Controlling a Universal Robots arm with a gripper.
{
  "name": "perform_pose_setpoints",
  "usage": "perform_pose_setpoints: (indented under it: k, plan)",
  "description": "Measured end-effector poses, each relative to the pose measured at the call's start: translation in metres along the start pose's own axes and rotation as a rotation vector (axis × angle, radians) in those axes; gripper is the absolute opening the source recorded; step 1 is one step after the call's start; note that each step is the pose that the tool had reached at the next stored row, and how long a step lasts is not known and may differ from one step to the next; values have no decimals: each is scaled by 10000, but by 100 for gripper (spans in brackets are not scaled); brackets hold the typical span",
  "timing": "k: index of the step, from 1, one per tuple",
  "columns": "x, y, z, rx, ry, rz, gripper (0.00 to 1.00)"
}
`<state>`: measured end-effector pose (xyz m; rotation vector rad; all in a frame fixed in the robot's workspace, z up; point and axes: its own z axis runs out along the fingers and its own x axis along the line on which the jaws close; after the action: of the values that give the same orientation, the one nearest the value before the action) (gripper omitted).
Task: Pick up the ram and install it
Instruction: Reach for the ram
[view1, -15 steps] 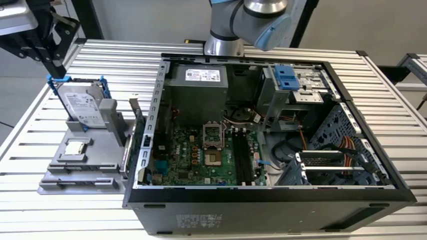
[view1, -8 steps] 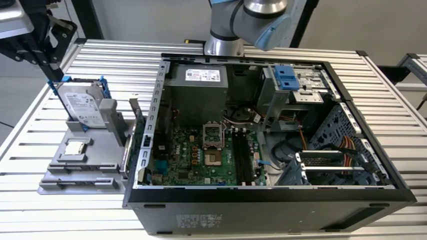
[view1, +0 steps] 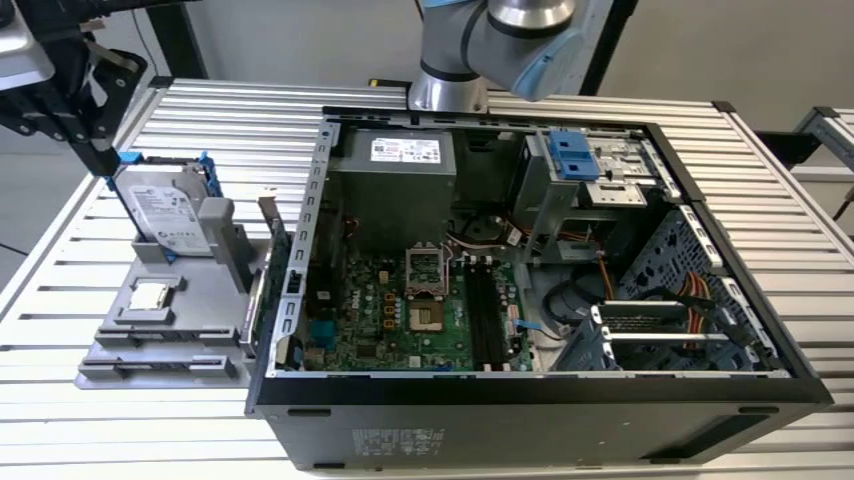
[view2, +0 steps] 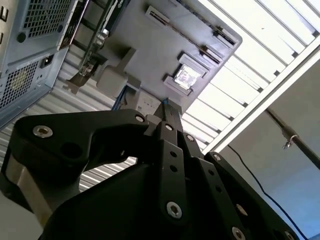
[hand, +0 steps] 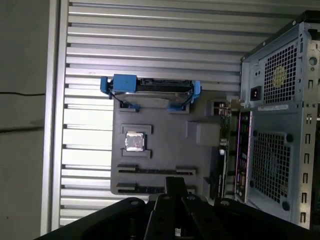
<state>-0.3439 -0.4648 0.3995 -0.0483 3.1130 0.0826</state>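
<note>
My gripper (view1: 103, 168) hangs at the exterior view's far left, above the back of a grey parts holder (view1: 200, 335) beside the open computer case (view1: 534, 400). Its black fingers come together to one narrow tip in both wrist views, gripper (view2: 167, 106) and gripper (hand: 175, 182), with nothing green between them. The ram is hidden. Two long slots at the holder's front end (hand: 155, 170) show as thin dark lines, and I cannot tell what is in them. Inside the case, the black memory slots (view1: 487, 322) lie on the green motherboard (view1: 387, 320).
On the holder stand a hard drive in a blue caddy (view1: 171, 210) and a small silver processor chip (view1: 151, 295). A green expansion card with a metal bracket (view1: 274, 255) stands upright between holder and case. The slatted metal table (view1: 80, 430) ends close to the holder's left.
</note>
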Motion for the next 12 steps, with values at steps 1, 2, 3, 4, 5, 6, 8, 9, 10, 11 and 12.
perform_pose_setpoints:
  k: [1, 2, 3, 4, 5, 6, 8, 9, 10, 11, 12]
  plan:
    - [1, -17, 1, -1, 0, -1, 0]
    - [2, -34, 1, 0, 1, -2, 0]
    - [3, -46, 1, 0, 1, -4, 0]
    - [4, -55, 2, -1, 0, -5, 0]
    - [5, -64, 2, 0, 1, -6, 0]
    - [6, -74, 3, -1, 0, -7, 0]
    - [7, -104, 2, 0, 1, -9, 0]
    - [8, -117, 2, 0, 1, -10, 0]
    - [8, -126, 2, -1, 1, -12, 0]
    - [9, -133, 3, -1, 1, -14, 0]
    - [10, -139, 3, -1, 1, -15, 0]
